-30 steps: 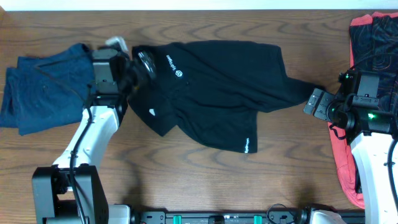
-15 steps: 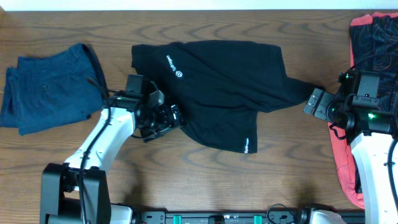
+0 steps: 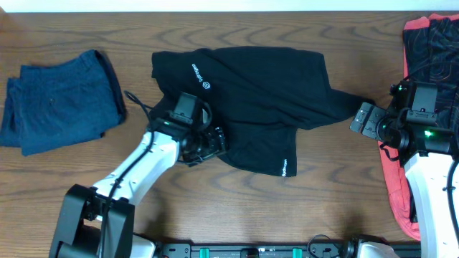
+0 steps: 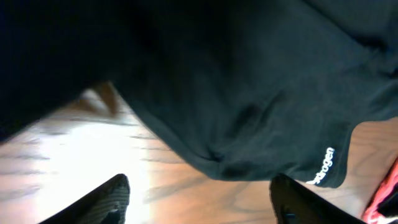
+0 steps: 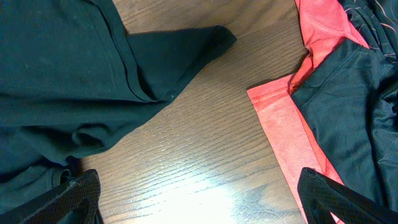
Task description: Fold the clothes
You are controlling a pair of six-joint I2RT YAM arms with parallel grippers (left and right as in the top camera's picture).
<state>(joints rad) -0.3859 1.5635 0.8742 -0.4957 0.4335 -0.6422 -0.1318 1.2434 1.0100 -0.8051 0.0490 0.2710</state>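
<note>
A long black garment (image 3: 251, 93) with small white logo lettering lies spread across the middle of the table. My left gripper (image 3: 215, 143) is open and empty over its lower left edge; the left wrist view shows the black hem and its lettering (image 4: 323, 167) just ahead of the jaws. My right gripper (image 3: 364, 119) is open and empty beside the black sleeve tip (image 5: 205, 40), which also shows in the overhead view (image 3: 344, 104). A dark blue garment (image 3: 57, 100) lies at the far left. A red-and-black patterned garment (image 3: 423, 43) lies at the right edge and shows in the right wrist view (image 5: 298, 124).
Bare wooden table (image 3: 215, 208) runs along the front. A black rail (image 3: 251, 251) lies at the front edge. The red garment lies under my right arm (image 3: 430, 172).
My left arm has swung from the upper left edge to the lower left edge of the black garment. The right arm has not moved.
</note>
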